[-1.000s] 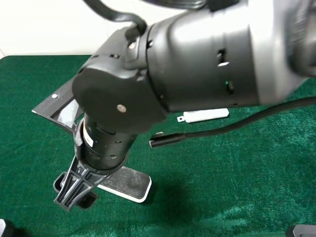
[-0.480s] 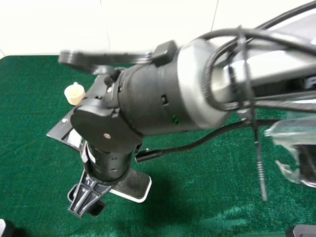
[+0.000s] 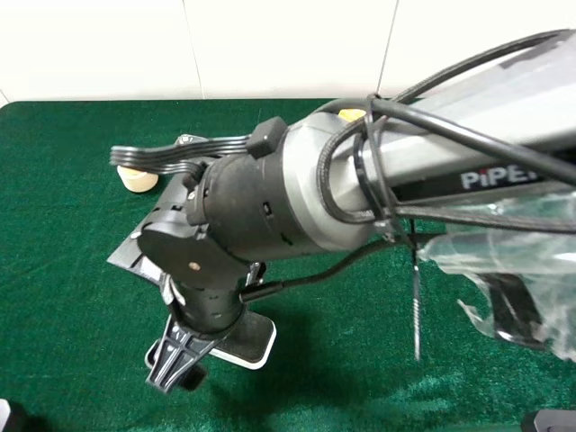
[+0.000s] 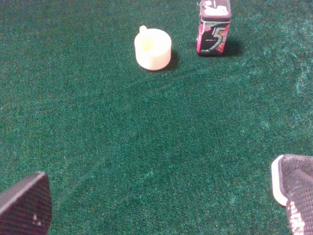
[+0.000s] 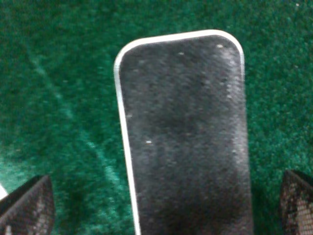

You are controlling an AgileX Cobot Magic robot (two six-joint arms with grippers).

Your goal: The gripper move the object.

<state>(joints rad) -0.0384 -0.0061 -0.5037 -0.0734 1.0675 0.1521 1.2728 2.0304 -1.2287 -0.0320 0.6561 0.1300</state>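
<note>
The object (image 3: 250,333), a grey-topped block, is lying flat at six o'clock in the high view, the right gripper (image 5: 164,198) is hanging over it with fingers spread wide, and closing off-centre is likely risking a tilt or a slip off its thin white rim (image 5: 122,147).

a robot test lab: green felt table (image 3: 63,207), bare white wall (image 3: 270,45).

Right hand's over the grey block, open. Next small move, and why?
Probably close the right hand on the block. The wrist view shows its fingers open, one on each long side of the block, clear of it, with the block roughly centred. Height above the cloth is hard to judge, so close slowly.
</note>
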